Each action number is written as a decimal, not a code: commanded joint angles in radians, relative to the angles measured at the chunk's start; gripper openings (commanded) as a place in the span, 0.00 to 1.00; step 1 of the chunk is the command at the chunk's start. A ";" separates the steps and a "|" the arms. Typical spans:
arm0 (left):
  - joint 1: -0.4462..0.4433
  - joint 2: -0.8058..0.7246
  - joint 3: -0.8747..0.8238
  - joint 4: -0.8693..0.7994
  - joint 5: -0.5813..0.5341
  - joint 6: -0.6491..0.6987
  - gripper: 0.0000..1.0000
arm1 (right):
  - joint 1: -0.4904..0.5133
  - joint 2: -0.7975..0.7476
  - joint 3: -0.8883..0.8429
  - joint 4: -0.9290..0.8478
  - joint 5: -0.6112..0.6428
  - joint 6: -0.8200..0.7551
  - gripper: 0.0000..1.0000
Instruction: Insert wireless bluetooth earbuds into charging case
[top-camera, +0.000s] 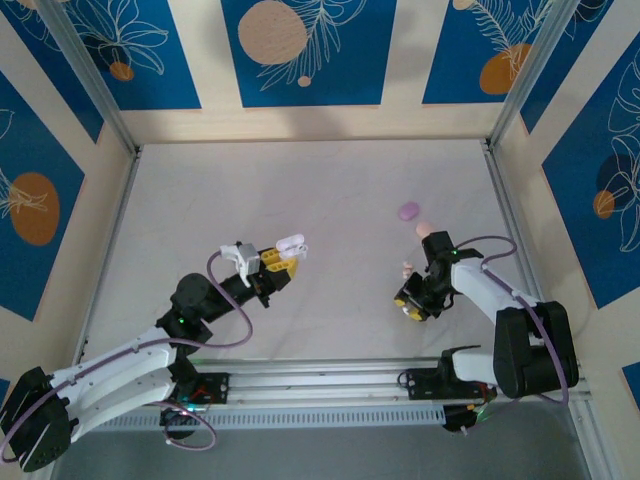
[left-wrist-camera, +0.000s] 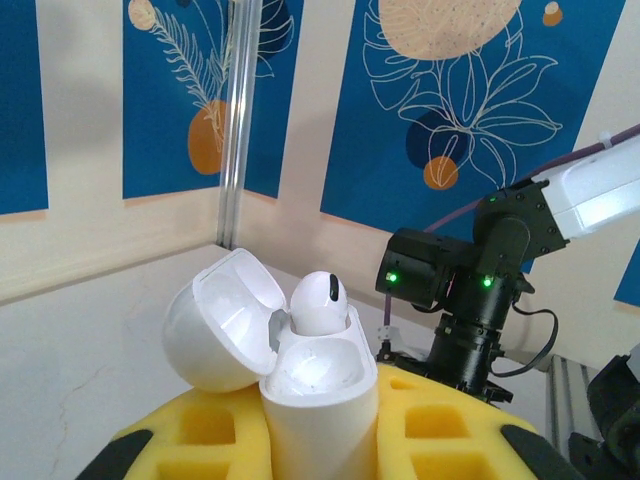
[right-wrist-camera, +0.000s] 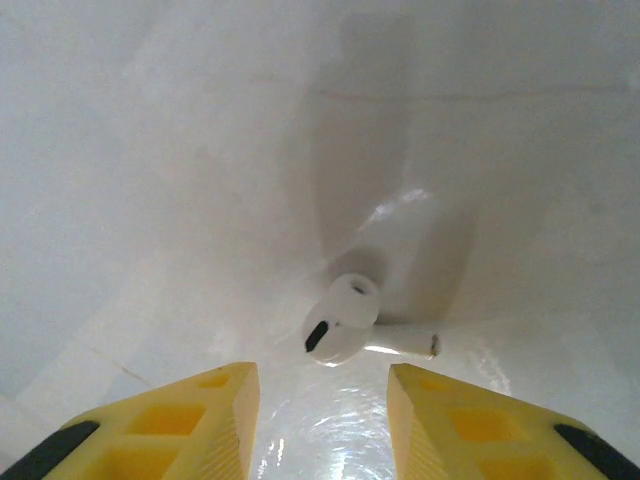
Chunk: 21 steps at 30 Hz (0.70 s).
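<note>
My left gripper (left-wrist-camera: 318, 445) is shut on a white charging case (left-wrist-camera: 320, 400), held upright above the table. The lid (left-wrist-camera: 212, 322) is swung open to the left. One white earbud (left-wrist-camera: 318, 298) sits in the far slot; the near slot is hollow. From above, the case (top-camera: 292, 245) sticks out of the left gripper (top-camera: 283, 262). My right gripper (right-wrist-camera: 322, 405) is open, pointing down at the table. A white stemmed earbud (right-wrist-camera: 345, 322) lies flat just beyond its yellow fingertips (right-wrist-camera: 225, 400), stem pointing right. Nothing is between the jaws. In the top view the right gripper (top-camera: 410, 303) is low at centre right.
A lilac pebble-shaped case (top-camera: 408, 211) and a peach item (top-camera: 424, 229) lie behind the right arm. A small pinkish piece (top-camera: 407, 268) lies close to the right wrist. The right arm (left-wrist-camera: 470, 290) shows beyond the held case. Cage posts and walls ring the table.
</note>
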 joint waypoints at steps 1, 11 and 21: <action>-0.009 -0.007 -0.002 0.033 -0.008 -0.017 0.08 | 0.016 -0.018 0.013 -0.047 -0.039 0.009 0.40; -0.007 -0.003 0.004 0.025 -0.008 -0.012 0.08 | -0.016 -0.012 0.052 -0.022 0.123 -0.052 0.46; -0.008 -0.002 0.003 0.028 -0.008 -0.013 0.08 | -0.018 0.018 -0.037 0.030 0.014 0.000 0.47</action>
